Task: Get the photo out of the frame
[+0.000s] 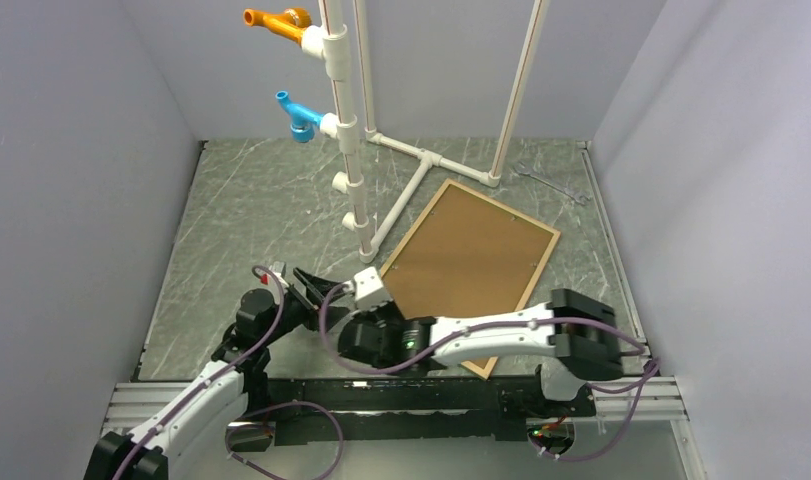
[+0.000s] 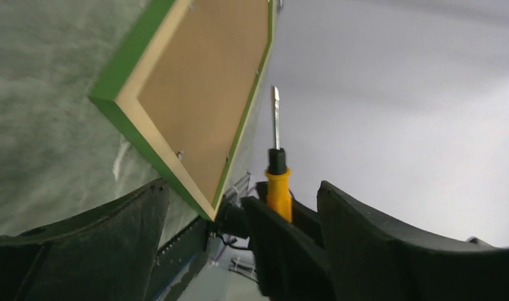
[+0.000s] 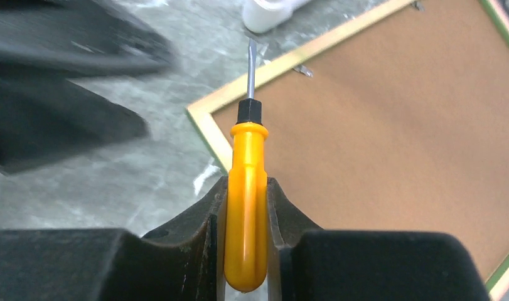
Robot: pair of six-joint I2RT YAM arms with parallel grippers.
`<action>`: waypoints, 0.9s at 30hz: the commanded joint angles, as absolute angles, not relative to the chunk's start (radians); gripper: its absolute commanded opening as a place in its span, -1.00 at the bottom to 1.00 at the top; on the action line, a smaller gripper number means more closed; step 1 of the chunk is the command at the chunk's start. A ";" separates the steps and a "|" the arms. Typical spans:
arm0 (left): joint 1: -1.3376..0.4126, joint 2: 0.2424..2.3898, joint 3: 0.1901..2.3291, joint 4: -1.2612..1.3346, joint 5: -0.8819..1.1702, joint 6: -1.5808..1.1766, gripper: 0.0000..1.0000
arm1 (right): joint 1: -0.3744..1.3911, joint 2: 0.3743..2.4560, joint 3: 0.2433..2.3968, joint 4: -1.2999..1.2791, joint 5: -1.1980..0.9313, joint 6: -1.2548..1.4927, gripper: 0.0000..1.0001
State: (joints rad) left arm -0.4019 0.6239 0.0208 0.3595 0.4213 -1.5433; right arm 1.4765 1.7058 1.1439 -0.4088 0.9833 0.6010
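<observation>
Evidently the backing [image 3: 377,125] is not yet freed: right gripper [image 3: 246,188] clamps a screwdriver [image 3: 246,157], tip just beside the frame [image 3: 283,64]; left gripper [image 1: 306,283] gapes empty. Next, pry the clips [image 3: 302,71] back

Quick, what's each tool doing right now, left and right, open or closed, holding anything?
Left tool: open, holding nothing.
Right tool: closed on the screwdriver.

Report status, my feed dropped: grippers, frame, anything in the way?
Left gripper open, empty. Right gripper shut on screwdriver, tip near frame rail. Frame face-down, backing board in, photo hidden. White pipe stand beside frame's far edge.
</observation>
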 commanded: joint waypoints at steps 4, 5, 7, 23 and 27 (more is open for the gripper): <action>-0.310 0.584 0.158 0.159 0.438 -1.062 0.99 | 1.201 1.281 0.796 -0.120 0.302 0.517 -1.00; -0.309 0.589 0.190 0.147 0.459 -0.994 0.99 | 1.121 1.234 0.745 -0.074 0.096 0.505 -1.00; -0.308 0.623 0.258 0.138 0.529 -0.876 0.97 | 1.002 1.165 0.677 -0.031 -0.216 0.503 -1.00; -0.790 0.695 0.496 0.010 0.505 -0.297 0.73 | 0.948 1.144 0.729 -0.244 -0.674 0.339 -1.00; -0.874 0.746 0.518 -0.063 0.436 -0.220 0.72 | 0.941 1.128 0.725 -0.250 -0.651 0.342 -1.00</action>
